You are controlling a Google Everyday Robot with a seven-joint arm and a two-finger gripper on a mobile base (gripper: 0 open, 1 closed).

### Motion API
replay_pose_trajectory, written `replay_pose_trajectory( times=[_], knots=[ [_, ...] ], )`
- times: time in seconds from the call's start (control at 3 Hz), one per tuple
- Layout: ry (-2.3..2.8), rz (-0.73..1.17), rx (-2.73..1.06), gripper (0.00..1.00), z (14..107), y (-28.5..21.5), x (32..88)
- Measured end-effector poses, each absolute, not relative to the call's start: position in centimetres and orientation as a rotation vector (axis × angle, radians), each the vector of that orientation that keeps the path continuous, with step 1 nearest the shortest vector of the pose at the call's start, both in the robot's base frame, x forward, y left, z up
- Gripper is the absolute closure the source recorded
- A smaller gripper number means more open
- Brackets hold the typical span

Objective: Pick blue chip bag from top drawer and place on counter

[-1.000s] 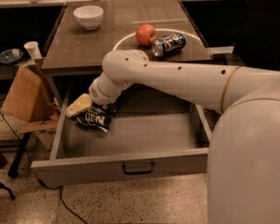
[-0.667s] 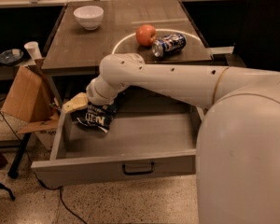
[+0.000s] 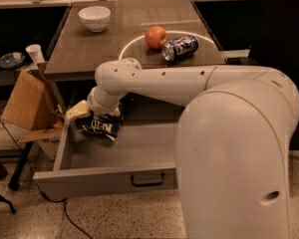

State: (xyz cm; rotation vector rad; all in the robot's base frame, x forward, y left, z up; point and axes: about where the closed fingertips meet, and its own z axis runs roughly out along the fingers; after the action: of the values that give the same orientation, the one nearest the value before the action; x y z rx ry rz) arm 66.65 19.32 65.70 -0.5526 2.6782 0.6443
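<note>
The blue chip bag, crumpled dark blue with white lettering, is at the back left of the open top drawer. My gripper is down in the drawer, right at the bag's top left, and the wrist hides the bag's upper part. The bag rests on the drawer floor and does not hang from the gripper. The counter is above and behind, with a thin white circle.
On the counter, a red apple and a blue-and-silver soda can lie inside the circle, and a white bowl stands at the back left. A cardboard box and a paper cup are left of the cabinet. My arm covers the right foreground.
My arm's elbow has swung a little to the left. The gripper and the chip bag stay at about the same spot in the drawer.
</note>
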Motion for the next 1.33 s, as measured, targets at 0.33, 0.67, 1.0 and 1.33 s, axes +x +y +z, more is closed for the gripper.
replay_pose_trajectory(
  times=[0.33, 0.67, 1.0, 1.33],
  knots=[
    [2.748, 0.55, -0.441, 0.0, 64.3, 17.6, 67.0],
    [2.798, 0.437, -0.367, 0.0, 63.3, 16.3, 67.1],
    [2.827, 0.326, -0.34, 0.0, 62.6, 15.8, 67.6],
    [2.852, 0.237, -0.334, 0.0, 61.6, 15.7, 68.1]
  ],
)
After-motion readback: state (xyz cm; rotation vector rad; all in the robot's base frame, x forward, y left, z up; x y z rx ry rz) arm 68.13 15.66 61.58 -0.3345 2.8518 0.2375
